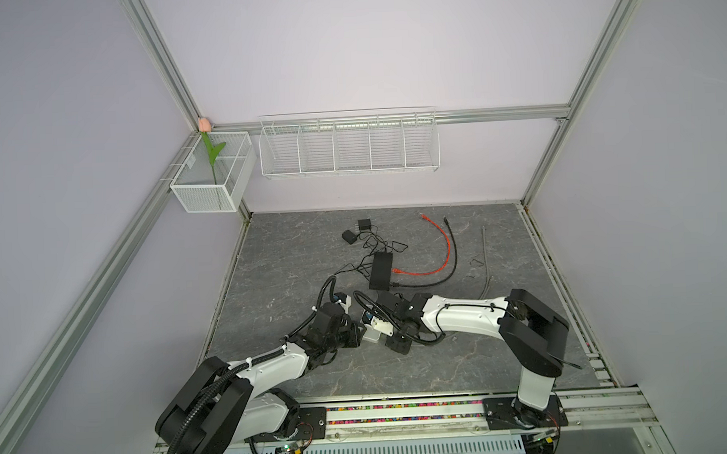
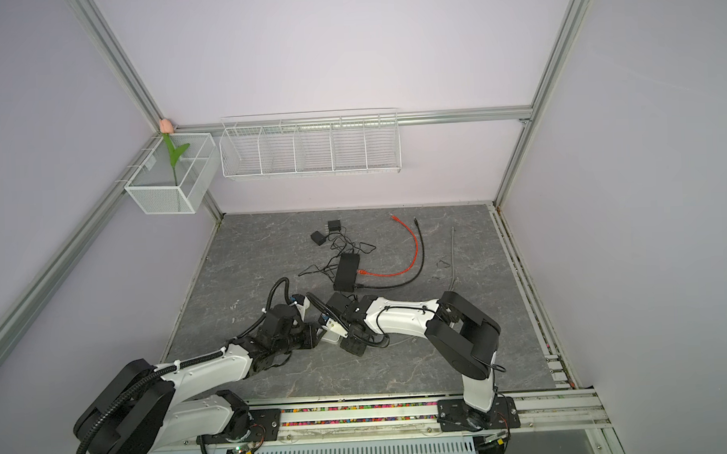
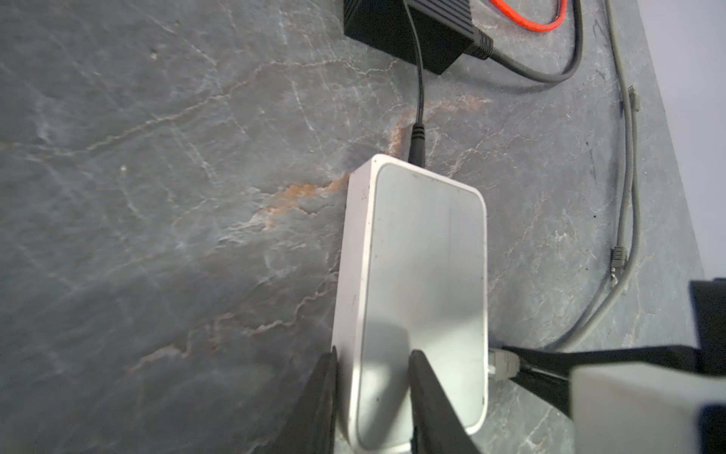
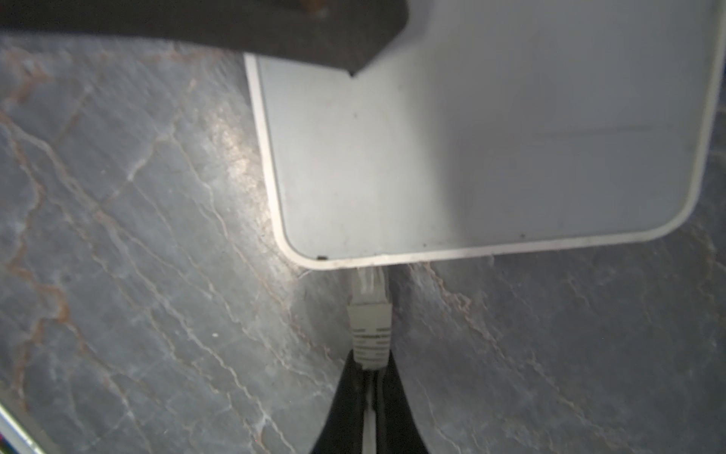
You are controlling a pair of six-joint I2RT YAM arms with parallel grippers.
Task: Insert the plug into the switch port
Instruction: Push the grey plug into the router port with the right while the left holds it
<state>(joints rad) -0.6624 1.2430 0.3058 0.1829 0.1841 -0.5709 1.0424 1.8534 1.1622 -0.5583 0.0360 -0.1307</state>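
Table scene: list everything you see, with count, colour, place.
white switch: one, white, front centre
grey plug: one, light grey, at the switch's edge
black box: one, black, table centre
power adapters: two, black, rear centre
cables: three, red, black, grey, right of black box
wire rack: one, white, back wall
mesh basket: one, white, left corner, holding pink tulip
left end effector: one, black, gripping white switch
right end effector: one, black, gripping grey plug

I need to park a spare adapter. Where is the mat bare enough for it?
Bare: the mat's left side, between the wall and the black adapters; also the front strip between the white switch and the rail. Crowded: centre, and around the red cable.
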